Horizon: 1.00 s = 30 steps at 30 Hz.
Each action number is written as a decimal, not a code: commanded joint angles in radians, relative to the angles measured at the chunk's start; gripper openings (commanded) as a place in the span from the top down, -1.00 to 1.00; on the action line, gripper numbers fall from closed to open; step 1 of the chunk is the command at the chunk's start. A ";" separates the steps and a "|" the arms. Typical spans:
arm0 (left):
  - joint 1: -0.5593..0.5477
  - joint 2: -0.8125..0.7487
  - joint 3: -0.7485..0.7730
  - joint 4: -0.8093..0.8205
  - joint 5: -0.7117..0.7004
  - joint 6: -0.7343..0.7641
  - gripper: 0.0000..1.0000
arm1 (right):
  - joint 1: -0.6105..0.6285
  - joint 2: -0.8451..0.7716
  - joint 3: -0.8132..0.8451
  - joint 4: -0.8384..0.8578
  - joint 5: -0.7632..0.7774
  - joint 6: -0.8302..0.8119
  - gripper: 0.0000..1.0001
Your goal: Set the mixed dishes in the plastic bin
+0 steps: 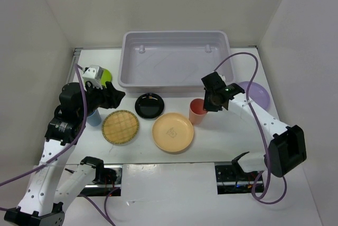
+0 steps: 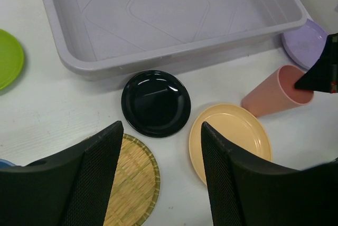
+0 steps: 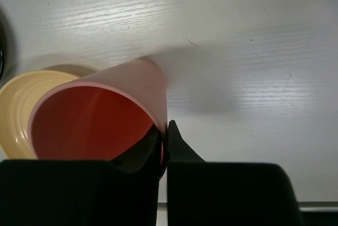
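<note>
My right gripper (image 1: 207, 104) is shut on the rim of the salmon-red cup (image 1: 197, 112), one finger inside and one outside (image 3: 165, 140); the cup (image 3: 100, 115) leans just in front of the plastic bin (image 1: 174, 57). The bin holds no dishes. My left gripper (image 1: 119, 95) is open and empty above the table between the tan woven plate (image 1: 120, 126) and the glossy black plate (image 1: 149, 104). The peach-orange plate (image 1: 172, 131) lies in front of the cup. The lavender plate (image 1: 259, 95) lies at the right, the lime green plate (image 1: 106, 75) at the left. The blue cup (image 1: 94, 117) peeks from under my left arm.
White walls close in the table on three sides. The bin's wide rim (image 2: 158, 57) runs just beyond the black plate (image 2: 156, 103). My right arm's cable (image 1: 253, 73) loops over the bin's right corner.
</note>
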 commanded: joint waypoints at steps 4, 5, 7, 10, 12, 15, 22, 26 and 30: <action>0.005 -0.005 0.029 0.005 -0.002 0.032 -0.36 | 0.098 -0.077 0.214 -0.211 0.017 0.013 1.00; 0.005 -0.005 0.029 0.005 -0.002 0.032 -0.36 | 0.098 -0.091 0.273 -0.263 0.008 -0.001 1.00; 0.005 -0.005 0.029 0.005 -0.002 0.032 -0.36 | 0.098 -0.114 0.338 -0.287 -0.030 -0.022 1.00; 0.005 0.005 0.040 0.005 0.007 0.032 -0.36 | 0.078 -0.091 0.488 -0.255 -0.044 -0.053 1.00; 0.005 0.024 0.051 -0.004 0.018 0.032 -0.36 | 0.035 0.010 0.620 -0.187 -0.044 -0.075 1.00; 0.005 0.024 0.070 -0.014 0.018 0.032 -0.36 | -0.037 0.212 0.810 -0.086 -0.031 -0.110 1.00; 0.005 0.014 0.103 -0.015 0.048 0.012 -0.36 | -0.186 0.868 1.855 -0.292 -0.065 -0.139 1.00; 0.005 0.036 0.091 -0.014 0.087 -0.007 -0.36 | -0.276 1.004 1.736 -0.137 -0.173 -0.122 1.00; 0.005 0.036 0.064 -0.004 0.098 -0.016 -0.36 | -0.307 1.233 2.049 -0.150 -0.171 -0.131 1.00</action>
